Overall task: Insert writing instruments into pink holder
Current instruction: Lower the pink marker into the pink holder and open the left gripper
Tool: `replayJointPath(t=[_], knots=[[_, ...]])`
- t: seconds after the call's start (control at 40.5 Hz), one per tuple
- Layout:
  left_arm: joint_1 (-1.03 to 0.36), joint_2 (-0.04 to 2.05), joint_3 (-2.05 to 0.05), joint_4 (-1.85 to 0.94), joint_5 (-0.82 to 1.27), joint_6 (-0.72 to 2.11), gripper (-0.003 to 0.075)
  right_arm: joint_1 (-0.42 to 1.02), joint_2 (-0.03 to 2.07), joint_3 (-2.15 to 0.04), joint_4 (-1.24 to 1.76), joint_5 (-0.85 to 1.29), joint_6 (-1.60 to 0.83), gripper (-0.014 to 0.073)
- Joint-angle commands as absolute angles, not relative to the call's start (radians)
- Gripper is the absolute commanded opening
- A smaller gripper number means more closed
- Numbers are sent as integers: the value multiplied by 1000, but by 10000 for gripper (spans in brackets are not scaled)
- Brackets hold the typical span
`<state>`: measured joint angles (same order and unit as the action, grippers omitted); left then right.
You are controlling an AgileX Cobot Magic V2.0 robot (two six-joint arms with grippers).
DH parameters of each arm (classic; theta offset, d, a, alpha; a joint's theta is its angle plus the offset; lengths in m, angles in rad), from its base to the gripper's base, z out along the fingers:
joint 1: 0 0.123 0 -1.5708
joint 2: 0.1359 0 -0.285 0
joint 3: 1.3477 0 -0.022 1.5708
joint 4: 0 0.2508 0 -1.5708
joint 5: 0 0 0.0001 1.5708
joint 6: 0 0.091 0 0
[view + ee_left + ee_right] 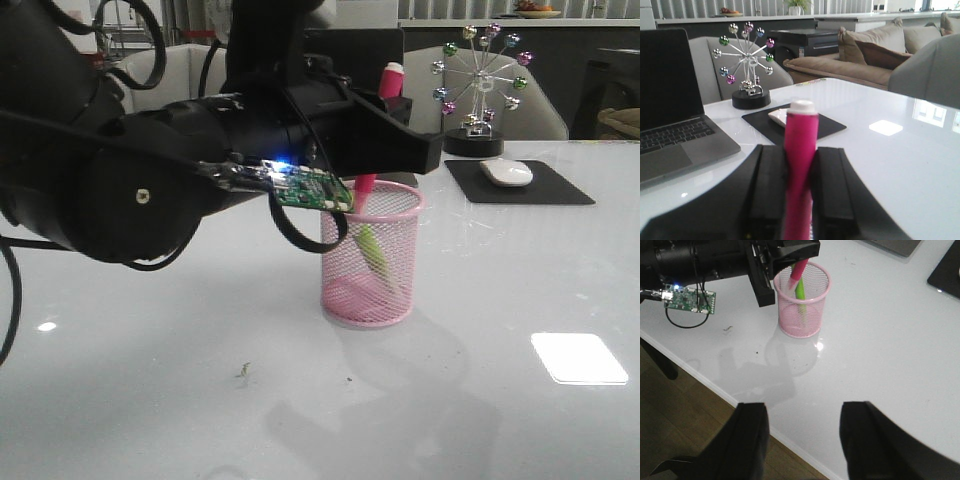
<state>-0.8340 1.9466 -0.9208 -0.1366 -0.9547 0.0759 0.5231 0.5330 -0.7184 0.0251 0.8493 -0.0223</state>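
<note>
- So the left gripper [799, 200] is clamped on the magenta marker [800, 165], one black finger [769, 187] pressed against each side, and its whitish end sticks up above them.
- Seen from the front, that marker [391, 80] stands nearly upright right over the pink holder [368, 270], and its lower part goes down past the rim into the cup. Can't tell if the bottom end touches the base.
- Green marker [372, 250] is already inside the holder, leaning at a slant against the mesh wall.
- Right gripper [802, 440] hangs well back from the holder toward the near table edge, fingers spread wide with nothing between them.
- Holder sits upright on the white table [520, 300], under the left arm's wrist, and a small green circuit board [312, 190] with a lit blue LED hangs just beside the rim.
- Behind the holder and off to the right there's a black mouse pad [520, 185] with a white mouse [506, 172] on it, and a ferris-wheel desk toy [480, 90] with coloured balls just behind that.
- A laptop [675, 115] sits near the toy, on the far side from the mouse.
</note>
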Motion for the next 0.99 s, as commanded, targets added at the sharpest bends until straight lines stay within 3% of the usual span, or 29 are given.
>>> replayJointPath(t=[0.0, 0.074, 0.272, 0.371, 0.742, 0.964], knots=[[-833, 1898, -947, -140, -989, 75, 93, 516, 535, -742, 17, 784, -26, 447], [-833, 1898, -947, -140, -974, 75, 121, 516, 535, -742, 17, 784, -26, 447], [-833, 1898, -947, -140, -969, 75, 293, 516, 535, -742, 17, 784, -26, 447], [-833, 1898, -947, -140, -969, 75, 334, 516, 535, -742, 17, 784, -26, 447], [-833, 1801, -947, -113, -930, 75, 333, 516, 535, -742, 17, 784, -26, 447], [-818, 1587, -949, -62, -549, 77, 332, 516, 535, -742, 17, 784, -26, 447]])
